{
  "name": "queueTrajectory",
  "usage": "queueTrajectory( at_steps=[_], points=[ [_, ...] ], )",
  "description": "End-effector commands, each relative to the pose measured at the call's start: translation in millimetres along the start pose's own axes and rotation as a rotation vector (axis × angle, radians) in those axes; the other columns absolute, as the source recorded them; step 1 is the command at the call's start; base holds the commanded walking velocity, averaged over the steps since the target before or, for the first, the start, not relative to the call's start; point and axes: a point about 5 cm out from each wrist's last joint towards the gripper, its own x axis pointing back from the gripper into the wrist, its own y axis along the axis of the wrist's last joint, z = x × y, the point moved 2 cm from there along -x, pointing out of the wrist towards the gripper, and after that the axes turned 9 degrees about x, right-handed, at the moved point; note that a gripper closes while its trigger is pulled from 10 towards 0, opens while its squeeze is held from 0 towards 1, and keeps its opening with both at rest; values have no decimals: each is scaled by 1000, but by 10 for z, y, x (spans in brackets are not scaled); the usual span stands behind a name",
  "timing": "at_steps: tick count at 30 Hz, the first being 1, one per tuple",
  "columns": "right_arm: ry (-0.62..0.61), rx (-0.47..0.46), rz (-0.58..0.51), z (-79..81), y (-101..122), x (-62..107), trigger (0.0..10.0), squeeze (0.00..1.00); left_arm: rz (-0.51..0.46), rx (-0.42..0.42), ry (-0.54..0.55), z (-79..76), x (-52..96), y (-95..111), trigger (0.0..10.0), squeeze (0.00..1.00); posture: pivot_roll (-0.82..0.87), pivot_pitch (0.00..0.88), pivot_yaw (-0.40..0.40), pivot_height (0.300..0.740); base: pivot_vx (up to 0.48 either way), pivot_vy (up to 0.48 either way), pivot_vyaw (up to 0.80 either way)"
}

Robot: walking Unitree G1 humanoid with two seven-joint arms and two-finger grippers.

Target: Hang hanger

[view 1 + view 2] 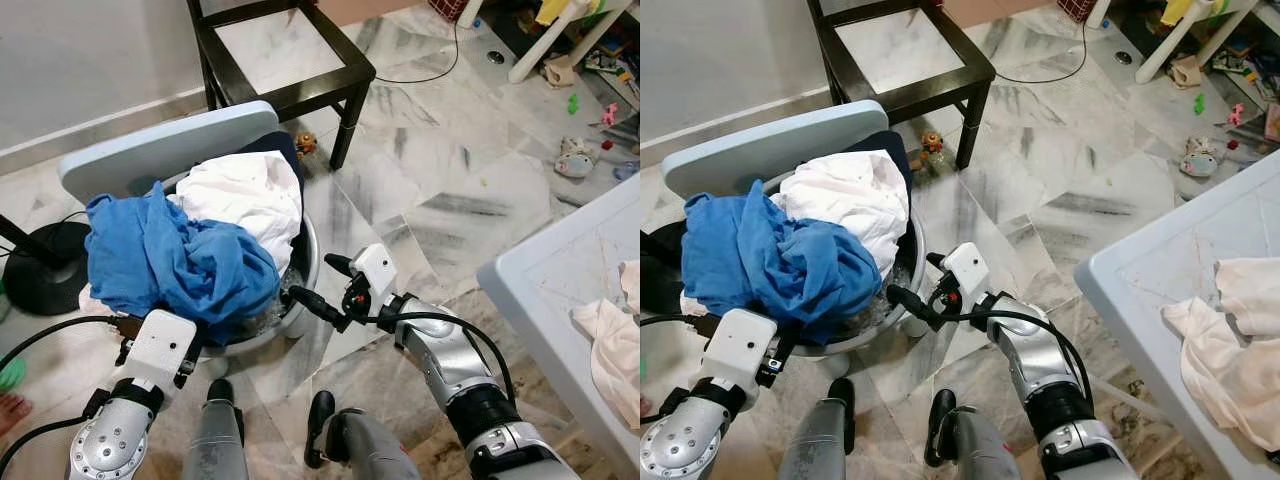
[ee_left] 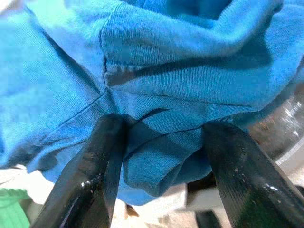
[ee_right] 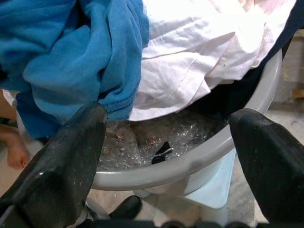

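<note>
A grey basin (image 1: 306,262) holds a crumpled blue garment (image 1: 170,255) and a white garment (image 1: 250,195). No hanger can be made out. My left gripper (image 2: 164,161) is open at the basin's near left, with a fold of the blue garment (image 2: 156,61) lying between its fingers (image 2: 90,175). My right gripper (image 1: 320,283) is open beside the basin's right rim (image 3: 190,164), its fingers (image 3: 61,166) apart and holding nothing. In the right wrist view, bubble wrap (image 3: 156,137) and a small black item lie in the basin under the clothes.
A light blue board (image 1: 160,145) leans behind the basin. A black table frame (image 1: 290,60) stands beyond it. A white table (image 1: 560,290) with a cream cloth (image 1: 615,345) is at the right. A black round base (image 1: 45,265) and a person's bare foot (image 1: 10,410) are at the left.
</note>
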Motion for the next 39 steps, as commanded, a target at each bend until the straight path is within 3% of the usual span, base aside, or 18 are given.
queueTrajectory(
  at_steps=[1,6,13,17,23,28,33,39],
  points=[
    [0,-7,22,10,-72,31,10000,0,-88,-50,46,62,-6,174,10000,0,436,381,-175,740,0,0,0],
    [4,-5,21,5,-64,24,10000,0,-254,-153,112,235,-92,554,10000,0,433,381,-180,740,0,0,0],
    [-1,-1,21,-14,-57,26,10000,0,-379,-281,29,161,-183,881,10000,0,424,378,-178,740,0,0,0],
    [-5,-1,19,-16,-56,27,10000,0,-377,-274,35,177,-216,887,10000,0,418,376,-174,740,0,0,0],
    [-11,-4,16,-7,-61,29,10000,0,-252,-230,-55,243,-356,669,10000,0,413,376,-171,740,0,0,0],
    [-12,-3,15,-8,-61,26,10000,0,-274,-204,-57,282,-366,763,10000,0,414,375,-172,740,0,0,0],
    [-14,1,14,-10,-50,16,10000,0,-238,-275,-78,346,-336,647,10000,0,416,375,-173,740,0,0,0],
    [-15,3,10,-12,-36,-6,10000,0,-321,-359,-112,350,-306,841,10000,0,424,376,-175,740,0,0,0]
  ],
)
